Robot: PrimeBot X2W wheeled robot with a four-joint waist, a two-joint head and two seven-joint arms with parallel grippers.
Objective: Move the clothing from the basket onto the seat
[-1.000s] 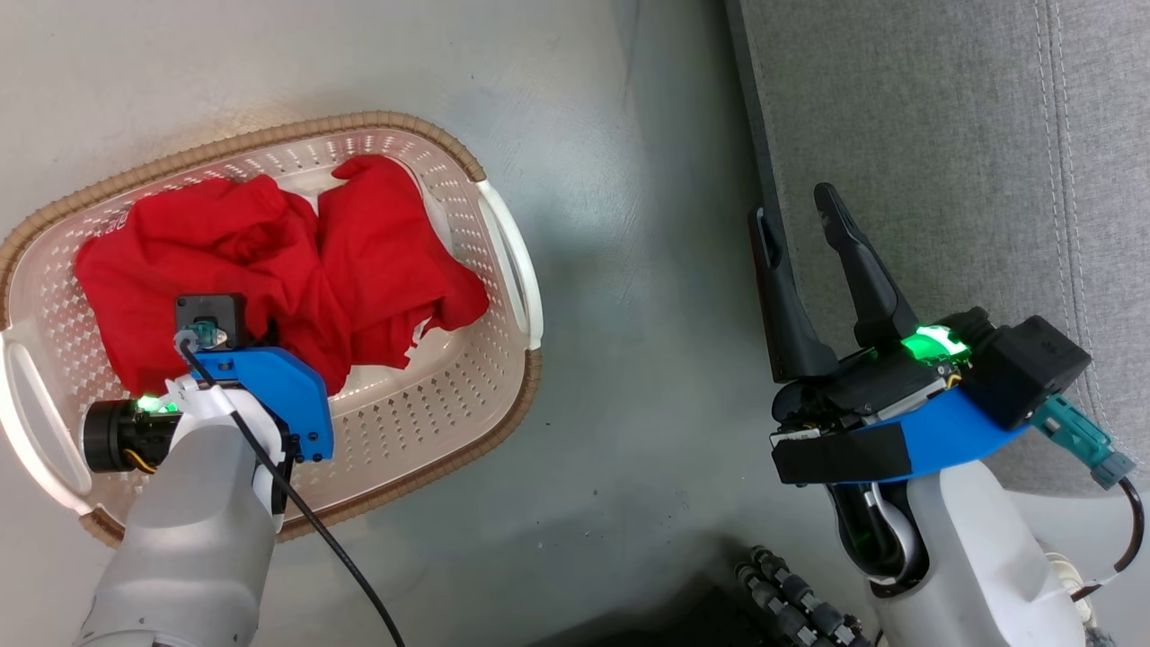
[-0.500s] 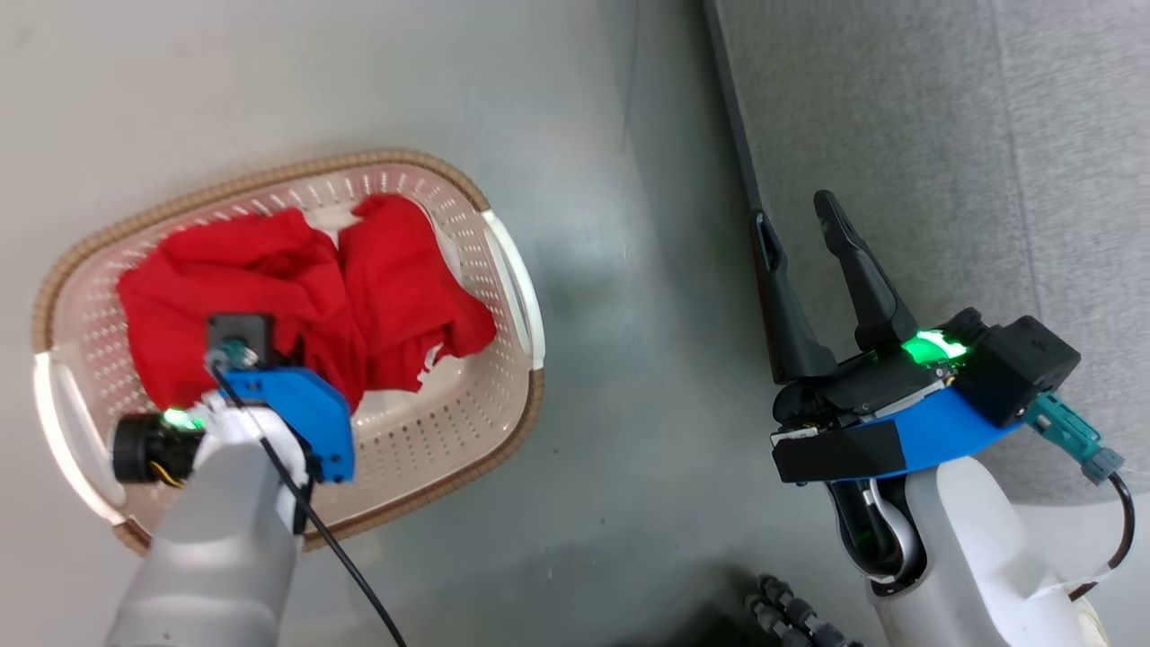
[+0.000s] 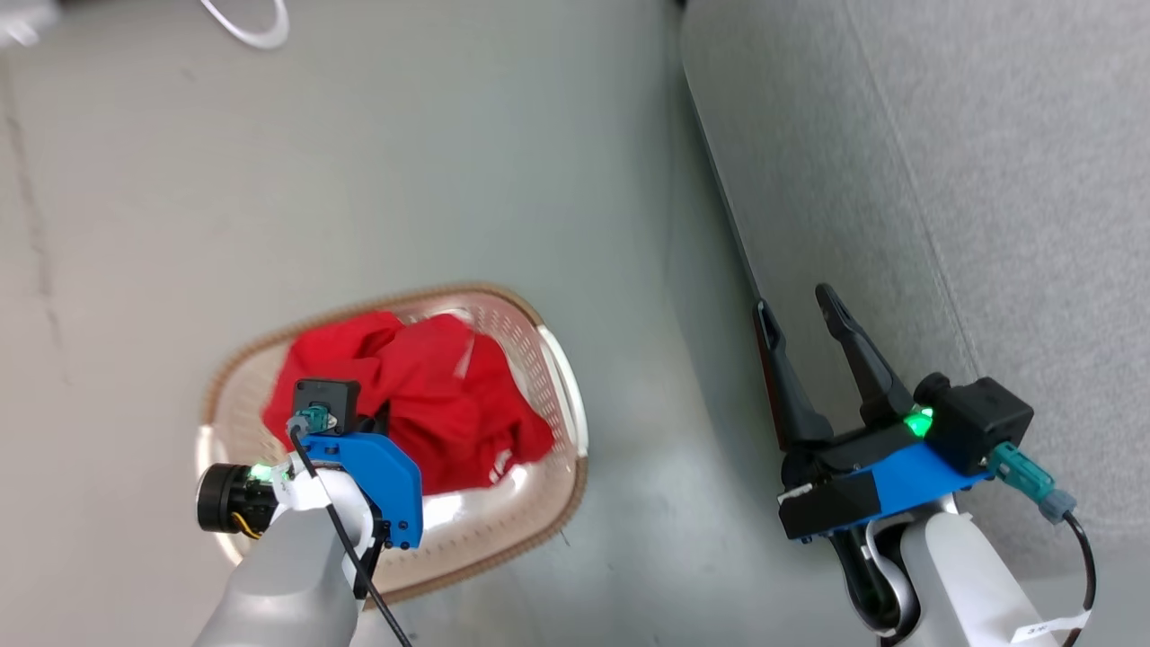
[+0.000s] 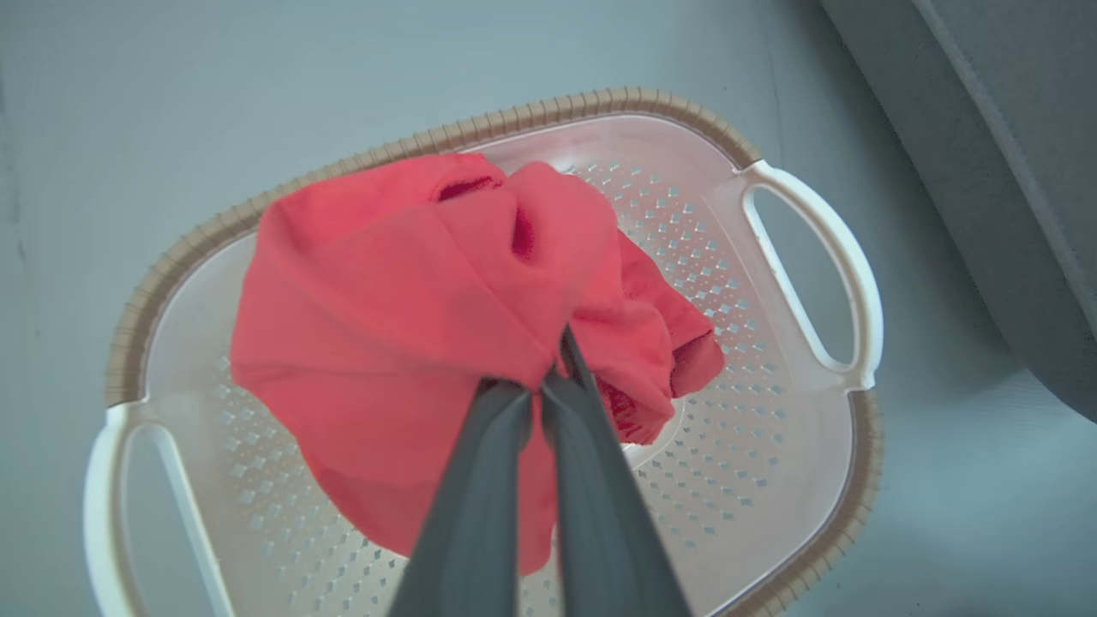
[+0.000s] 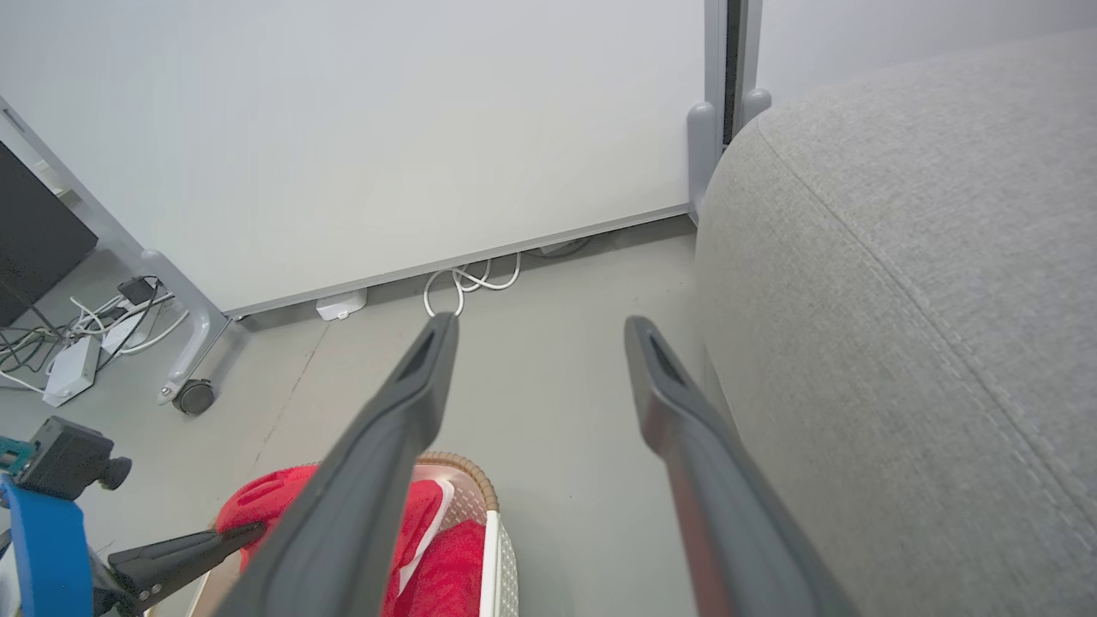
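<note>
The left gripper (image 4: 548, 381) is pinched narrow, its two dark fingers closed on a gathered fold of the clothing (image 4: 386, 283). The red fabric tents up to the fingertips and drapes away on all sides, and the heap sits inside the basket (image 4: 776, 480), covering most of its perforated floor.

The cloth looks light, limp and not slippery, so a pinch on a bunched fold should hold. But it will probably stretch and trail rather than lift as one piece. A bit of white trim shows at the pile's edge in the head view. I cannot tell whether the pinch has caught one garment or both. A trailing hem could snag on the brown woven rim or the white handle nearest the sofa.

The right gripper (image 3: 795, 304) hangs spread wide and empty just beside the grey sofa (image 3: 898, 180), which has no clothing on it. Bare floor (image 3: 449, 180) lies between basket and sofa. The sofa's rounded edge stands higher than the basket rim. Farther off, white cables (image 5: 467, 278) and a caster (image 5: 195, 397) sit by the wall, well clear.
</note>
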